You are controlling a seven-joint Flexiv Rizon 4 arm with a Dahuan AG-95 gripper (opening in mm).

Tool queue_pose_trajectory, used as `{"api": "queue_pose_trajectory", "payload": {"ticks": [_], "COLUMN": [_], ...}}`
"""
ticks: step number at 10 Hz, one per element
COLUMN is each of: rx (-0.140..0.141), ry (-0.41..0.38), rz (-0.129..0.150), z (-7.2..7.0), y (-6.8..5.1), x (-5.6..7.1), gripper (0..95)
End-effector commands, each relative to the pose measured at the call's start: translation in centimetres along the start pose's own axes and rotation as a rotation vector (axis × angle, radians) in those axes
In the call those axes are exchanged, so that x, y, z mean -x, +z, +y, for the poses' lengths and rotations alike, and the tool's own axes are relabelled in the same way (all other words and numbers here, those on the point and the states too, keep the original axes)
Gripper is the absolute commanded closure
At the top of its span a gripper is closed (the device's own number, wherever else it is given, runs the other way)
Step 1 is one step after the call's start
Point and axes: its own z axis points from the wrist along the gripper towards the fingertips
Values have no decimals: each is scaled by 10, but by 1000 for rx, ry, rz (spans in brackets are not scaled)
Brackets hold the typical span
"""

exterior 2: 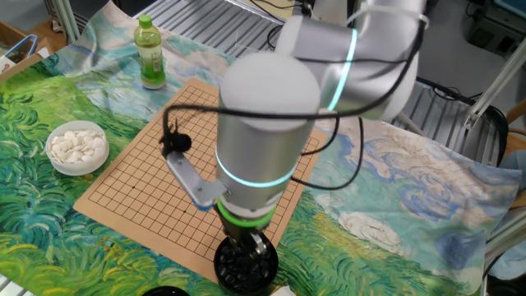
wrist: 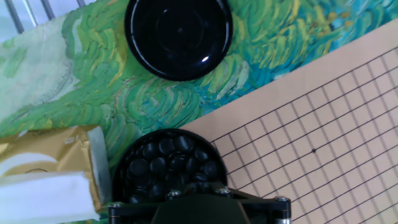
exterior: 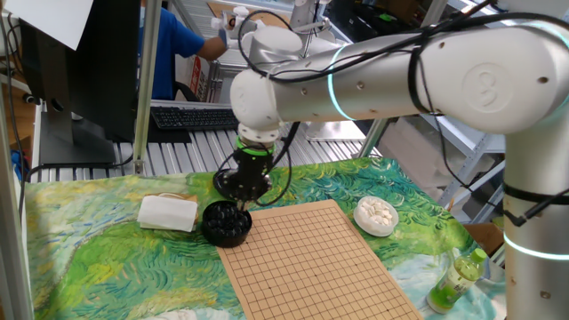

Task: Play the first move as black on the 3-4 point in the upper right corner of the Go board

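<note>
The Go board (exterior: 311, 258) lies on the patterned cloth, and no stone shows on its grid. A round black bowl (exterior: 226, 224) full of glossy black stones (wrist: 166, 163) stands at the board's far left corner. My gripper (exterior: 240, 197) hangs straight above this bowl, close to the stones. In the hand view only the gripper's dark body (wrist: 194, 208) shows at the bottom edge, over the bowl, and its fingertips are hidden. The gripper is shut, but I cannot tell whether it holds a stone. In the other fixed view the arm covers part of the board (exterior 2: 131, 168).
An empty black lid (wrist: 178, 37) lies just beyond the stone bowl. A white tissue pack (exterior: 167, 213) lies left of the bowl. A white bowl of white stones (exterior: 376, 215) stands right of the board. A green bottle (exterior: 458, 280) stands near the front right.
</note>
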Motion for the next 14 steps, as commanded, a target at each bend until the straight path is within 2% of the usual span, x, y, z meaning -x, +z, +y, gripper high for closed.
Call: {"api": "queue_pose_trajectory", "payload": {"ticks": [1, 7, 12, 14], "rx": [11, 15, 12, 7], "ry": [-19, -94, -125, -122], "rz": [0, -19, -8, -1], "z": [-13, -54, -78, -83], "y": [3, 15, 11, 7], "x": [6, 30, 59, 65], "gripper": [950, 950, 950, 950]}}
